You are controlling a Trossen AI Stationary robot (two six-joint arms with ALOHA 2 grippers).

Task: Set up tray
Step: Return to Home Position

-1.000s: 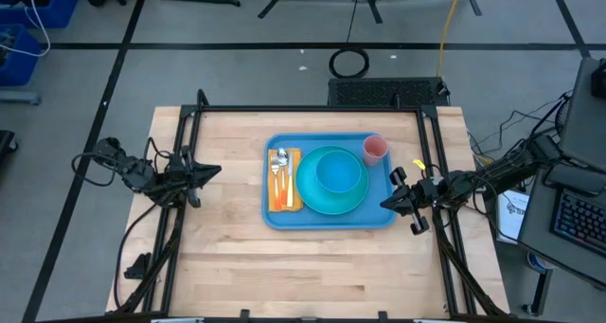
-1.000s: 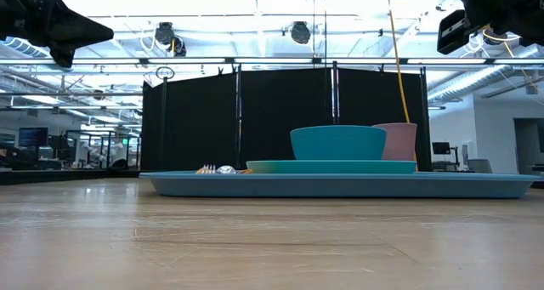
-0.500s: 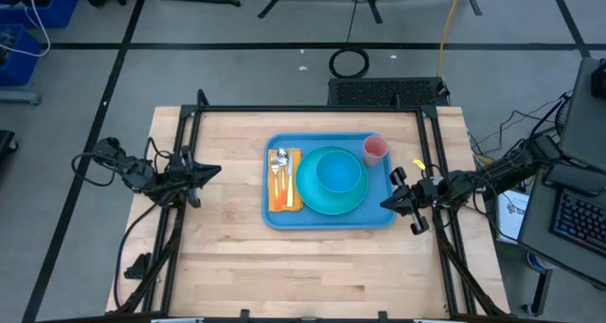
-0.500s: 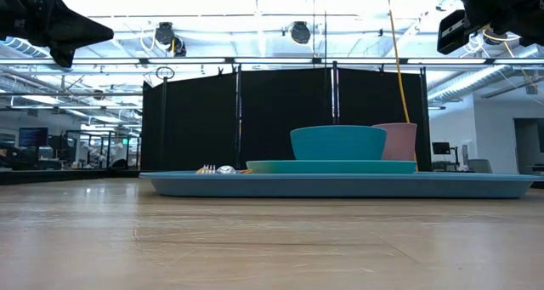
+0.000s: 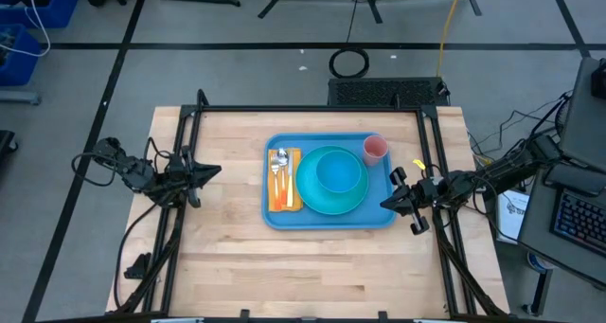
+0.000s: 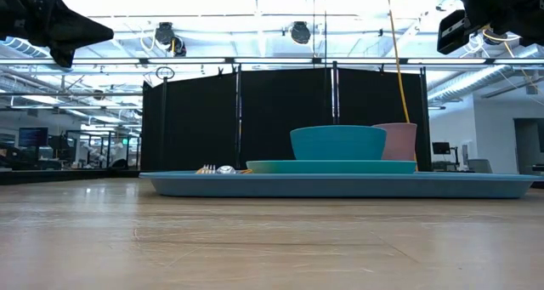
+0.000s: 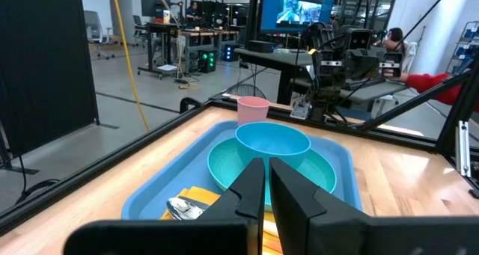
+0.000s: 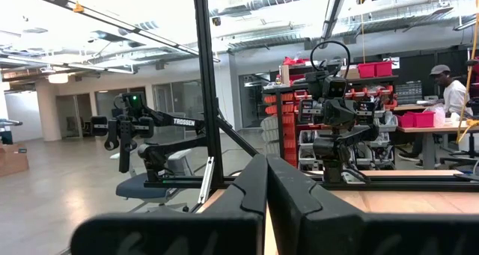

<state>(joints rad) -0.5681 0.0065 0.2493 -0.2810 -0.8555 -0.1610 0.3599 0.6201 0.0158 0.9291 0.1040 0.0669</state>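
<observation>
The light-blue tray (image 5: 284, 219) lies flat on the wooden table, a little right of its middle; it also shows in the low view (image 6: 340, 184) and the left wrist view (image 7: 161, 189). On it rest a teal plate (image 5: 308, 195) with a teal bowl (image 5: 339, 171), a pink cup (image 5: 375, 150) at the far right corner, and cutlery (image 5: 280, 171) on an orange napkin (image 5: 294, 198) at the left. My left gripper (image 5: 217, 170) is shut and empty, raised at the table's left. My right gripper (image 5: 384, 203) is shut and empty, raised beside the tray's right edge.
Black frame rails (image 5: 312, 109) run along the table's far, left and right sides. Bare wood (image 5: 303, 266) lies between the tray and the near edge. A person (image 8: 449, 90) sits at a bench in the room beyond the table.
</observation>
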